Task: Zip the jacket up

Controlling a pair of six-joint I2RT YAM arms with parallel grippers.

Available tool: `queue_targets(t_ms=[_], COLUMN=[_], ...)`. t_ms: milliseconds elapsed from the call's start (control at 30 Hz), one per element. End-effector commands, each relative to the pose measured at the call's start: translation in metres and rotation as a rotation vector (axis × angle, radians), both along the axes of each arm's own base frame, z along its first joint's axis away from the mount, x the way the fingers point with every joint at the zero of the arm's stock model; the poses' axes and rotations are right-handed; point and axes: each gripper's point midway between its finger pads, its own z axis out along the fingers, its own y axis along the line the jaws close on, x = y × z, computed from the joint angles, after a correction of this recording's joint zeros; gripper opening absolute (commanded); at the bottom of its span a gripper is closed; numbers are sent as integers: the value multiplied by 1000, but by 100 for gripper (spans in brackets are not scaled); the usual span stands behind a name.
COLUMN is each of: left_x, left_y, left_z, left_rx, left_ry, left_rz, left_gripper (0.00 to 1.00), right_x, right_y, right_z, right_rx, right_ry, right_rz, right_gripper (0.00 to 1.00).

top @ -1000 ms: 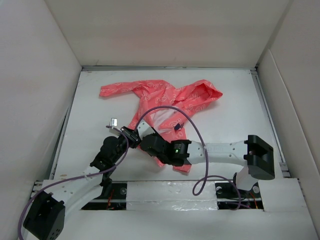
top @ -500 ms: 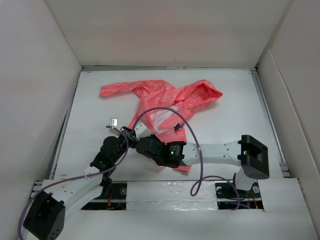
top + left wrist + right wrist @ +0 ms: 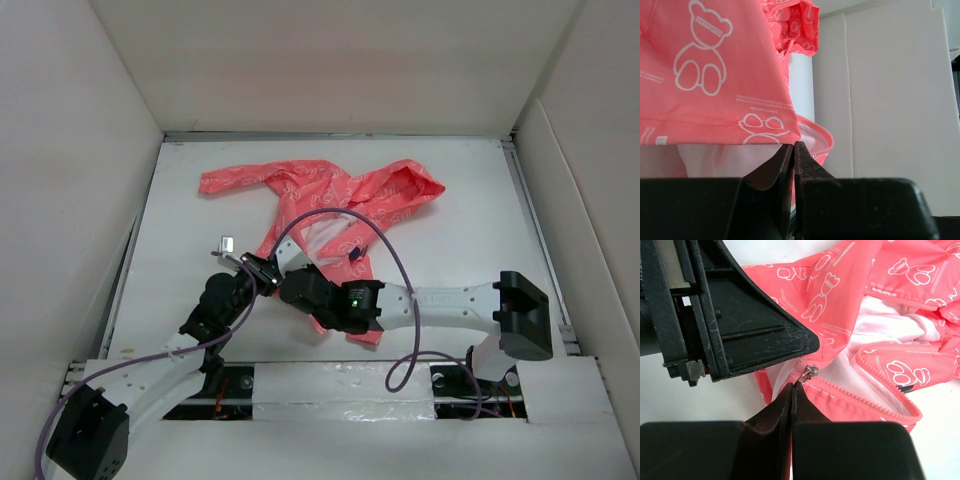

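Note:
The coral-pink jacket (image 3: 330, 190) lies unzipped on the white table, its pale lining showing between the front edges. My left gripper (image 3: 262, 266) is at its near hem. In the left wrist view its jaws (image 3: 794, 145) are shut on the hem of the jacket (image 3: 715, 75). My right gripper (image 3: 287, 284) sits just beside it. In the right wrist view the right gripper (image 3: 794, 386) is shut on the metal ring of the zipper pull (image 3: 807, 374) at the bottom of the zipper teeth (image 3: 865, 390). The left gripper's finger (image 3: 740, 315) hangs close above the pull.
White walls (image 3: 80, 200) enclose the table on three sides. A purple cable (image 3: 380, 250) arches from the right arm over the jacket's lower half. The sleeve (image 3: 235, 180) stretches to the far left and the hood (image 3: 410, 185) to the far right.
The right gripper's jaws have closed onto the zipper pull. The right arm shifted left and came back. The left gripper has stayed shut on the hem.

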Motion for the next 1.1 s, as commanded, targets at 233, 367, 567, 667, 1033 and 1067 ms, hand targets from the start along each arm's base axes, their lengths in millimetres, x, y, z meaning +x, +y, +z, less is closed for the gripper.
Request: queue_targets(t_ms=[233, 367, 567, 667, 1033, 1067], left_x=[-5, -7, -15, -18, -21, -21], left_y=[-3, -4, -4, 0, 8, 7], left_z=[9, 6, -2, -3, -2, -2], left_rx=[-21, 2, 40, 65, 108, 108], left_ry=[-40, -43, -36, -39, -30, -28], left_rz=[-28, -43, -77, -66, -46, -51], left_gripper=[0, 0, 0, 0, 0, 0], right_x=[14, 31, 68, 84, 6, 1], right_y=[-9, -28, -54, -63, -12, -11], right_z=[13, 22, 39, 40, 70, 73], right_rx=[93, 142, 265, 305, 470, 480], right_ry=[13, 6, 14, 22, 172, 199], right_rz=[-30, -76, -99, -90, 495, 513], right_gripper=[0, 0, 0, 0, 27, 31])
